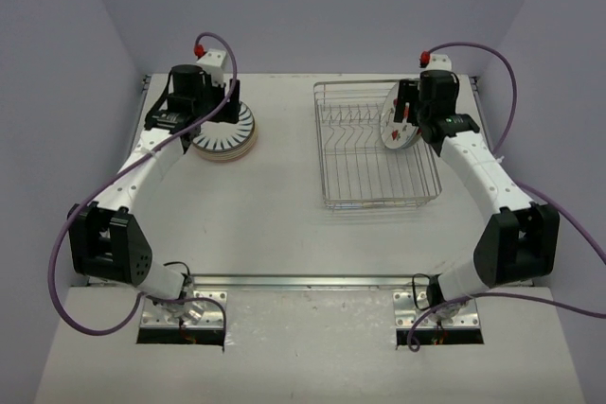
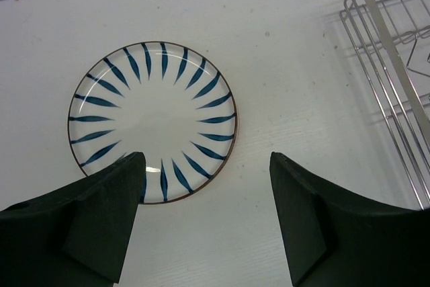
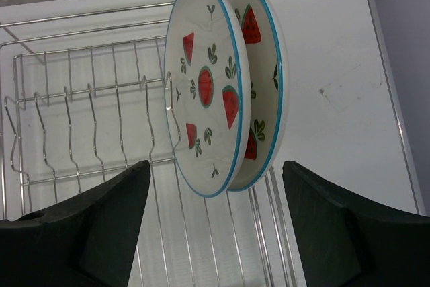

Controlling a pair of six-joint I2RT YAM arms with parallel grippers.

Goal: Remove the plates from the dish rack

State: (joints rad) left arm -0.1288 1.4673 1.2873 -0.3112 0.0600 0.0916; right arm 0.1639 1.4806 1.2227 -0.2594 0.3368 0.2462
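Note:
A stack of plates (image 1: 232,131) lies on the table at the back left, topped by a white plate with dark-blue radial stripes (image 2: 153,122). My left gripper (image 1: 210,113) hovers above it, open and empty (image 2: 207,216). The silver wire dish rack (image 1: 365,172) stands at the back right. Two white plates with red-and-green fruit marks stand upright at its right end, a front one (image 3: 201,92) and a back one (image 3: 267,52). My right gripper (image 3: 215,226) is open, just short of their lower rims, touching neither; it shows over them in the top view (image 1: 413,113).
The rack's wire edge (image 2: 390,65) shows at the right of the left wrist view. The other rack slots (image 3: 80,119) hold nothing. Purple cables loop beside both arms. Grey walls close the table's sides and back.

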